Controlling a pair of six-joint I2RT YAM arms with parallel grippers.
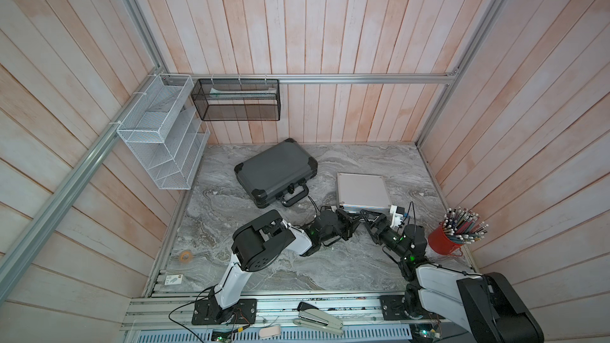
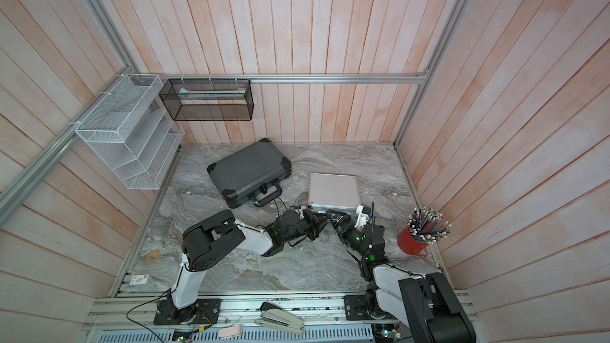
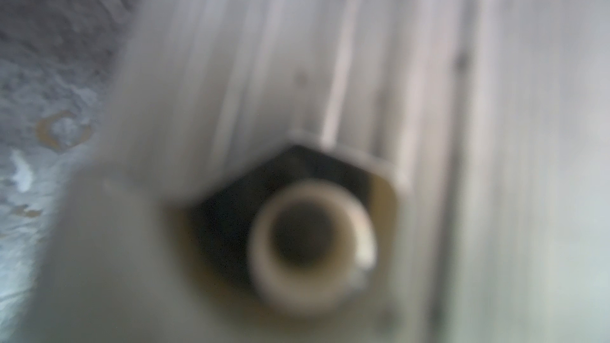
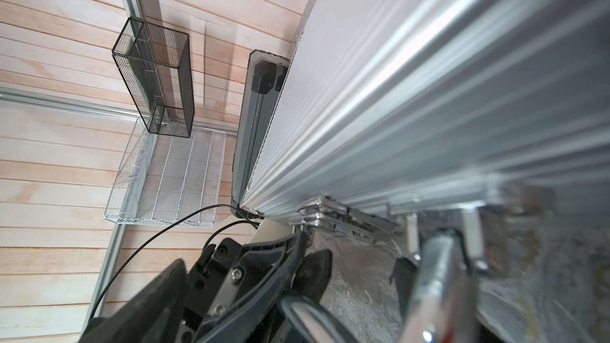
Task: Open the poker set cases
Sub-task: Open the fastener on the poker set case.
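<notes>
Though amid plank walls, marbled tabletop

In both top views I look steeply down from high above the near edge of the tabletop toward the back wall; they share the whole tabletop. My left wrist camera sits blurringly near the silver case. My right wrist camera looks close along that case's ribbed side toward the dark grey case.

larger case: dark grey, black corners | smaller case: ribbed silver | tabletop: grey marble veining | pencil cup: red | rack: white mesh | basket: black mesh
</notes>
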